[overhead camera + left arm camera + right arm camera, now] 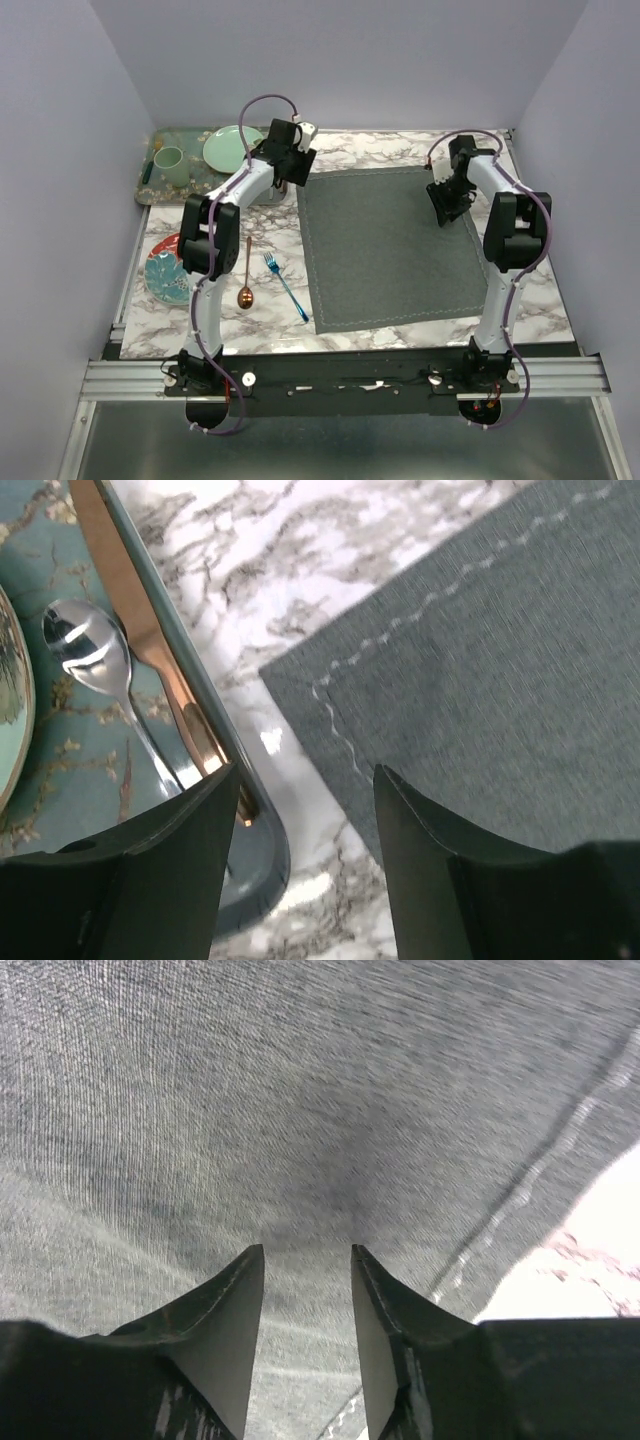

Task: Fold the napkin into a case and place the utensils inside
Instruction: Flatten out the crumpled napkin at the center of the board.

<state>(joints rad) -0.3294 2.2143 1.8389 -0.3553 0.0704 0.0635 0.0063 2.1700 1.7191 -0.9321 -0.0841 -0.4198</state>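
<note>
At the far edge of the napkin (385, 250), lying flat on the tabletop (400, 145), I am holding my left fingers (180, 880) spread and empty over its left corner and my right fingers (215, 1330) parted, pinching nothing, just inside its right corner.

napkin (385, 245) was matt woven cloth | worktop (400, 145) was glossy, marbled | silver spoon (90, 650) left of left gripper (307, 775) was polished metal | tray (257, 852) was glossy

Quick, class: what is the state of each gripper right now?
Left gripper: open, empty, above a corner of the dark grey cloth napkin.
Right gripper: open, empty, over the same napkin.
</note>
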